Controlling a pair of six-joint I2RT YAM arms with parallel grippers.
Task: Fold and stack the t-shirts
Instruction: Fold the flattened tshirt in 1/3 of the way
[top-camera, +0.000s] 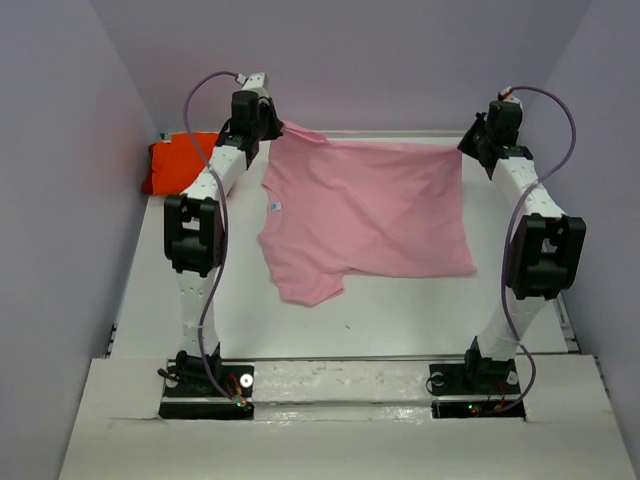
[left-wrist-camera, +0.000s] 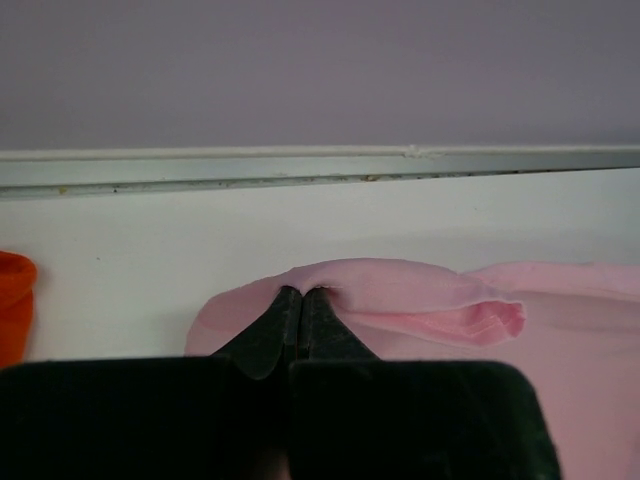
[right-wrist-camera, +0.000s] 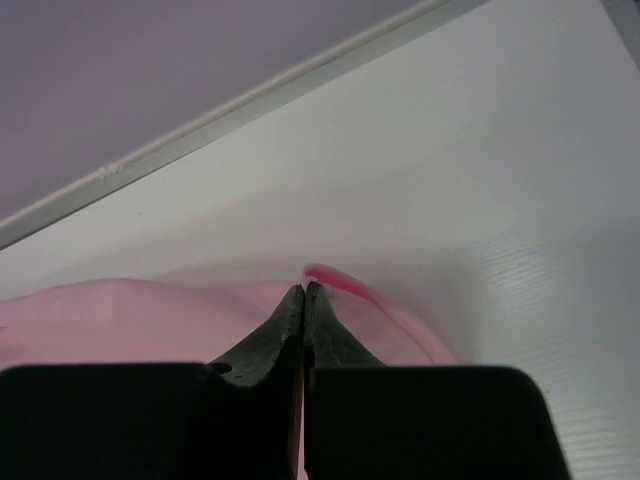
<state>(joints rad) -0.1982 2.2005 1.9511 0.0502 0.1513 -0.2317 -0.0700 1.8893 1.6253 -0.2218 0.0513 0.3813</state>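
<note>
Top external shows left pincer (top-camera: 274, 124) and right pincer (top-camera: 468, 146) each pinching the pink t-shirt (top-camera: 370, 210) near the far edge of the counter (top-camera: 400, 312), likely to pull it flat for folding.

Pink and orange on white

The pink t-shirt (top-camera: 365, 215) is plain light pink with a small pale tag (top-camera: 275, 207) at the neck; the orange t-shirt (top-camera: 180, 162) is plain bright orange — both solid colour. The table (top-camera: 400, 320) is white, the walls (top-camera: 400, 50) pale lilac-grey, the arms (top-camera: 525, 188) white with black joints.
</note>
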